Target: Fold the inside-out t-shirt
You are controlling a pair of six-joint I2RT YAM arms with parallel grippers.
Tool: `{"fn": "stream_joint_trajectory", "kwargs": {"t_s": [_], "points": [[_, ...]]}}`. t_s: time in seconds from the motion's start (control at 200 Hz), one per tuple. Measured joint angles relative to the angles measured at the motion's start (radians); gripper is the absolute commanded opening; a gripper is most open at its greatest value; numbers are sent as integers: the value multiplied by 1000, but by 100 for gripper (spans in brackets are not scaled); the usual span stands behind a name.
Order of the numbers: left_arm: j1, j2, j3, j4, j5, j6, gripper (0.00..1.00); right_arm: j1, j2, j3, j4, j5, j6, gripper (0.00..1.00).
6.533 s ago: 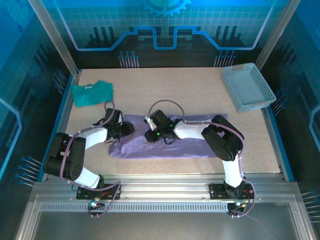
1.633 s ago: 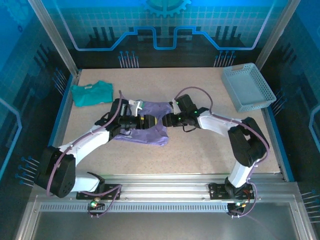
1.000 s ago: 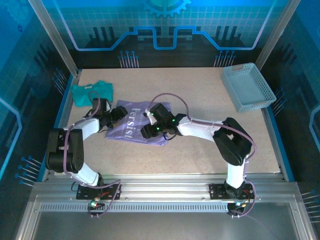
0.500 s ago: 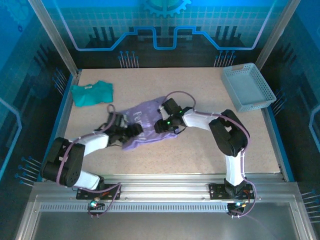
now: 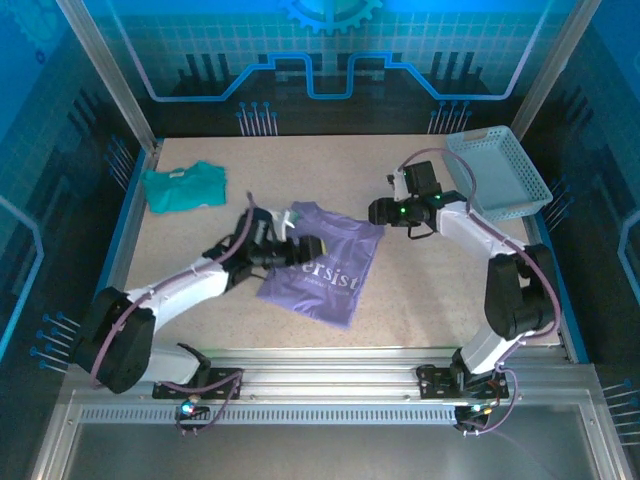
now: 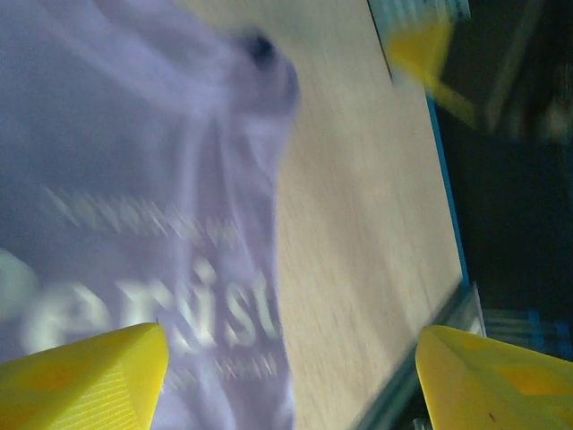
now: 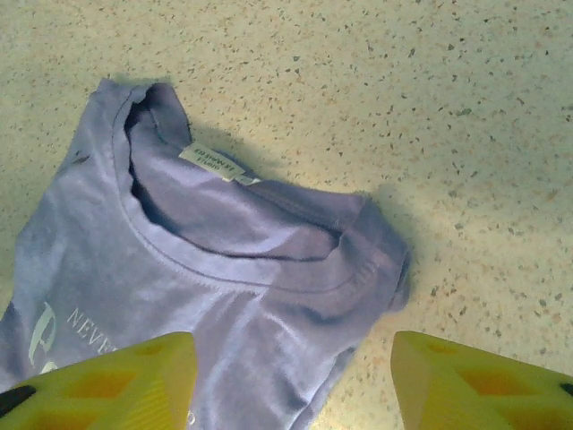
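Observation:
The inside-out t-shirt point(image 5: 330, 270) lies folded into a small lavender packet in the middle of the table, white "Persist" lettering facing up. My left gripper point(image 5: 303, 247) hovers over its left edge. In the blurred left wrist view it stands open point(image 6: 291, 376), with the shirt point(image 6: 134, 179) flat below the yellow fingertips point(image 6: 89, 376). My right gripper point(image 5: 378, 211) hangs open to the right of the shirt's far corner. The right wrist view looks down on the collar and its white label point(image 7: 213, 163), with nothing between the jaws of this gripper point(image 7: 291, 381).
A small teal-green shirt point(image 5: 183, 186) lies folded at the back left. A pale blue mesh basket point(image 5: 495, 172) stands at the back right, just behind the right arm. Bare speckled table point(image 5: 430, 290) stretches to the right of and in front of the lavender shirt.
The right gripper has let go, opened and drawn back right toward the basket. The shirt now lies flatter with its lettering up, and the left gripper has moved over its left edge.

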Motion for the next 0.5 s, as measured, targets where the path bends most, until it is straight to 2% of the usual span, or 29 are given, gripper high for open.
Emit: {"fn": "stream_joint_trajectory", "kwargs": {"t_s": [0.07, 0.18, 0.5], "points": [[91, 70, 74, -16, -21, 40, 79, 1, 4, -16, -1, 14, 3, 68], [160, 227, 214, -55, -44, 108, 85, 1, 57, -18, -10, 26, 15, 73], [185, 608, 575, -251, -69, 297, 85, 42, 261, 51, -27, 42, 31, 71]]}}
